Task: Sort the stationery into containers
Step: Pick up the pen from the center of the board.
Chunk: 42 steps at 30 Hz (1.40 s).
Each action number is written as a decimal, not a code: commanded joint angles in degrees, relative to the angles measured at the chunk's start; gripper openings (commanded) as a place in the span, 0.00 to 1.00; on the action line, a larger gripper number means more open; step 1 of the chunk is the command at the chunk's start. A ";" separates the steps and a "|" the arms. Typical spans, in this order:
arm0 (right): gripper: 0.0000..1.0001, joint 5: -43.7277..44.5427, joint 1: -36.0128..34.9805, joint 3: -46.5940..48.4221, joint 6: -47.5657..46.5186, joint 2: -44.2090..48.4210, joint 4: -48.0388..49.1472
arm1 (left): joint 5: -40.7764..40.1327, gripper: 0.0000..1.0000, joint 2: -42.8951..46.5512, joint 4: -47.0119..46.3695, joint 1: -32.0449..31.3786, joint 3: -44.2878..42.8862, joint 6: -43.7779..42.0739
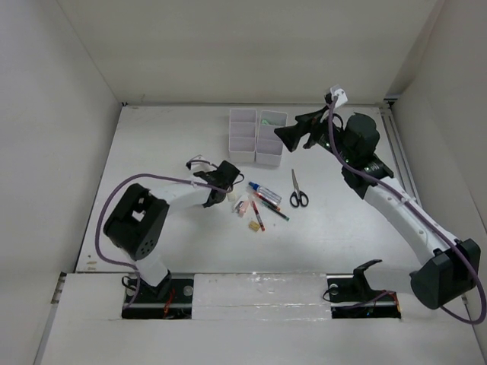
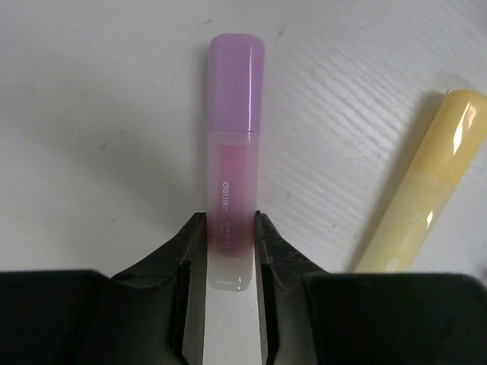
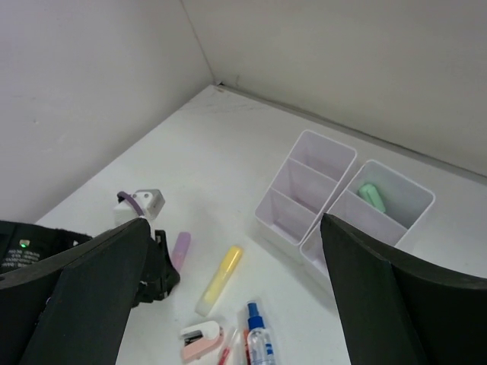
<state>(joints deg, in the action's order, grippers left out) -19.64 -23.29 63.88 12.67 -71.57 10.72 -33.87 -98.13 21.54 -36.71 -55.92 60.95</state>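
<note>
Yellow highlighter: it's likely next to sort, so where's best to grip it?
Mid-barrel of the yellow highlighter, straight down from above, closing across its narrow width. It lies flat on the table with bare gaps along both long sides, while a pink item crowds one end.

You see a purple highlighter (image 2: 236, 114), a yellow highlighter (image 2: 430, 182), a green highlighter (image 3: 372, 196), a white tray (image 3: 316, 152), scissors (image 1: 297, 190) with black handles, and a white worktop (image 1: 167, 144).

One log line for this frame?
left claw: shut on purple highlighter, lying on table | right claw: open, empty, near tray | tray: green highlighter inside
</note>
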 commanded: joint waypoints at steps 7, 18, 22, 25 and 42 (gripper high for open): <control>1.00 -8.83 -0.52 -4.37 4.03 7.59 1.23 | -6.73 0.00 25.34 3.42 -8.72 2.31 -8.56; 1.00 -5.87 -11.86 -8.95 12.38 5.13 11.86 | -2.90 0.00 46.77 -11.33 -23.50 6.87 -26.22; 1.00 -3.83 -15.81 -7.54 12.90 3.10 13.80 | 2.83 0.00 51.36 -16.44 -23.50 9.25 -30.09; 1.00 -4.44 -16.70 -6.40 14.05 0.56 15.81 | 7.31 0.00 51.89 -17.58 -23.50 9.78 -32.81; 0.32 -2.33 -20.31 -5.17 20.29 -9.38 21.97 | 10.76 0.00 52.95 -22.42 -23.50 11.45 -34.76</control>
<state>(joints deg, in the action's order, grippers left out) -22.48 -43.20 56.42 32.82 -81.17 27.90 -22.52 -46.46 2.98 -60.14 -44.56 27.09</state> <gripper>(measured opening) 0.399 0.190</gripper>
